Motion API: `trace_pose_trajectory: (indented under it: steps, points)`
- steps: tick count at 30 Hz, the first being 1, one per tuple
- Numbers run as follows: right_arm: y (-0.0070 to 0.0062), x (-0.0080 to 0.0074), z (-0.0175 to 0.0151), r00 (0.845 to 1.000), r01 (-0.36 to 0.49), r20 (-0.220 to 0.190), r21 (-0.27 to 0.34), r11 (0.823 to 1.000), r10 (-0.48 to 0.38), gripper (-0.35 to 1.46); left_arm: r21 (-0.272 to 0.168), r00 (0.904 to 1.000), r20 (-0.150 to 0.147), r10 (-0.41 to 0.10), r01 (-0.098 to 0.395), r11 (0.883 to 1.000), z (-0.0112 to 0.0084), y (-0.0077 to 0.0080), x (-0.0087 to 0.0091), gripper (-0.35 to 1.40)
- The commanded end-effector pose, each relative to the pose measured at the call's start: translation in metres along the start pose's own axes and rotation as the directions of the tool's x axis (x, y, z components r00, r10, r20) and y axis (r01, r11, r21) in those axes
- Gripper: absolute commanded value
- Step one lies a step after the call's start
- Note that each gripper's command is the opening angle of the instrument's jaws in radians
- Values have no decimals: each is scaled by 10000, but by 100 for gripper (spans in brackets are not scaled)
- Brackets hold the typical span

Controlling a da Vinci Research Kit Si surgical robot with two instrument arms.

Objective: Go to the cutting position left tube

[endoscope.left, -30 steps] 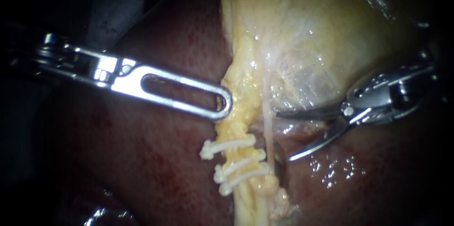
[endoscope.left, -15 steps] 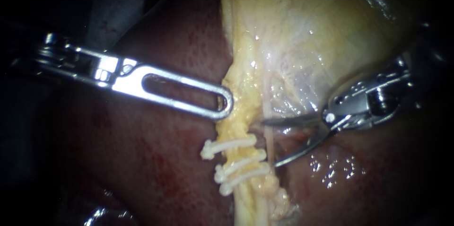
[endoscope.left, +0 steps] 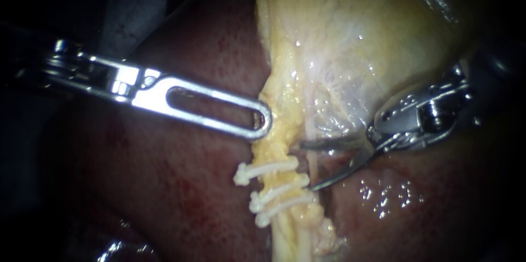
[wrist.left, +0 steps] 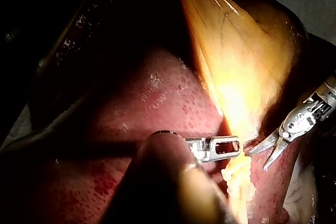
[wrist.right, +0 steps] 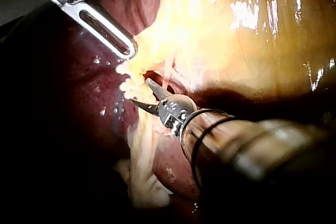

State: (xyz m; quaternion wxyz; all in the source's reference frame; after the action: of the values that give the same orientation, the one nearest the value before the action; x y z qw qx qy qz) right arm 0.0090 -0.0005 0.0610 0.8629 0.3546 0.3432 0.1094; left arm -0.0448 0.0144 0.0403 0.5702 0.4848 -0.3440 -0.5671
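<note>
My left instrument (endoscope.left: pixel 262 122) comes in level, its slotted jaws shut on the yellow tissue at the gallbladder's (endoscope.left: pixel 356 37) lower edge. Below it, three white clips (endoscope.left: pixel 268 167) cross the yellow left tube (endoscope.left: pixel 285 229). Just right of that tube runs a thin pale tube (endoscope.left: pixel 310 130). My right instrument (endoscope.left: pixel 307 166) has curved blades. They stand open astride the pale tube, and the lower tip lies beside the middle clip. The right wrist view shows the right instrument (wrist.right: pixel 139 90) open beside the clips. In the left wrist view the left instrument (wrist.left: pixel 236 148) holds the yellow edge.
Dark red liver (endoscope.left: pixel 181 185) lies left of and below the tubes, and wet liver (endoscope.left: pixel 383 196) glistens under the right instrument. The gallbladder wall is stretched upward. My left instrument's dark shaft (wrist.left: pixel 173 182) fills the near part of its wrist view.
My right instrument has moved left toward the tubes with its blades open; the blades now reach across the pale tube. My left instrument has kept its hold and barely shifted.
</note>
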Motion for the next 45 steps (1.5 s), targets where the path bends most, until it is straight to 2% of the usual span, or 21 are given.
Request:
trace_pose_trajectory:
  steps: [1, 8, 19, 31, 45]
  points:
    - [1, 0, 3, 10000, 41, 11, 30, 10000, -41, 27, -3, 10000, -1, 1, -1, 10000, 0, 0, 0, -35]
    - [0, -1, 12, 9999, 85, 104, 246, 9997, -88, 24, -4, 10000, 0, 0, 0, 10000, 0, 0, 0, -35]
    - [1, -1, 23, 9998, 146, 137, 260, 9996, -150, 24, -5, 10000, 4, -1, 1, 10000, 1, 0, 0, -35]
    - [6, -5, 33, 9997, 196, 152, 221, 9996, -199, 56, -6, 10000, 10, -7, 7, 10000, 1, -1, 0, -35]
    - [10, 8, 45, 9998, 133, 125, 124, 9998, -135, 67, -8, 10000, 19, -14, 14, 10000, 2, -3, 0, -35]
